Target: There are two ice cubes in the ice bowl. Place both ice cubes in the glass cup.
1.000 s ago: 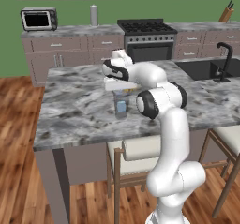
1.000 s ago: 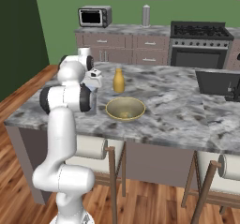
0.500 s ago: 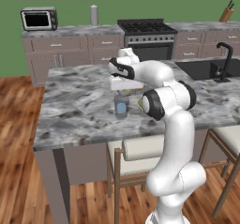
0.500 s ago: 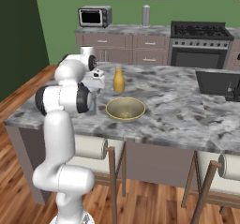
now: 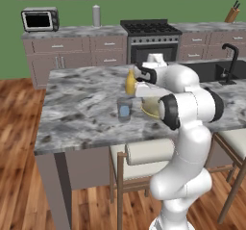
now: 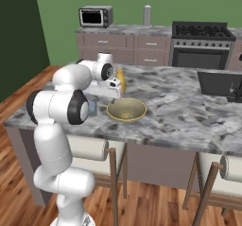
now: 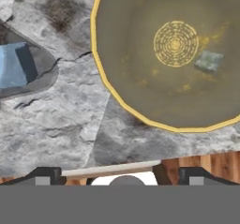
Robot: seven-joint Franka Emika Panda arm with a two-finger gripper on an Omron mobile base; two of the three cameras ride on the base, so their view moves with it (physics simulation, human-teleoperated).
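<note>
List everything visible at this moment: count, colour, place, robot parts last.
Bowl: 1, yellowish-olive, on the island counter beside the cup.
Cup: 1, clear grey, on the counter left of the bowl in the left base view.
Ice cubes: 2, pale blue; one in the cup, one in the bowl.
Bottle: 1, yellow-orange, on the counter behind the bowl.
Island counter: 1, grey marble.
Microwave: 1, silver and black, back counter.
Stove: 1, black top, back wall.
Faucet: 1, black, at the sink.
Stools: 2, pale seats, under the island.
Gripper: 1, dark tips, over the counter near the bowl's rim, empty.
</note>
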